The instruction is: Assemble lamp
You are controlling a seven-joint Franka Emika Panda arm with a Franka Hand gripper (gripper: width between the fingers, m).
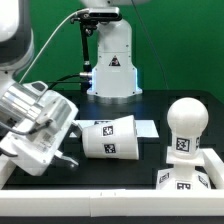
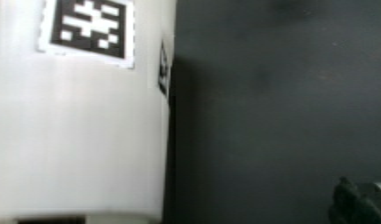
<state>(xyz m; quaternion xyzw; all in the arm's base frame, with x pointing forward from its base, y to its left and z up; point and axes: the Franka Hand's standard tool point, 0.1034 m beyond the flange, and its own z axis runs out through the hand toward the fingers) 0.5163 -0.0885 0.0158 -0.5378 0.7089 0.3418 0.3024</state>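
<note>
At the exterior view's left the arm reaches down at a slant, its gripper (image 1: 66,140) at the narrow end of the shade (image 1: 108,136); whether the fingers clamp it I cannot tell. The shade, matte white, tapered and tagged, lies on its side on the black table (image 1: 150,105). At the right the ball-headed bulb (image 1: 186,128) stands upright on the square base (image 1: 190,177). Behind, a glossy pedestal (image 1: 112,62) stands before a green wall (image 1: 180,45). The wrist view shows the shade (image 2: 80,120) close up.
</note>
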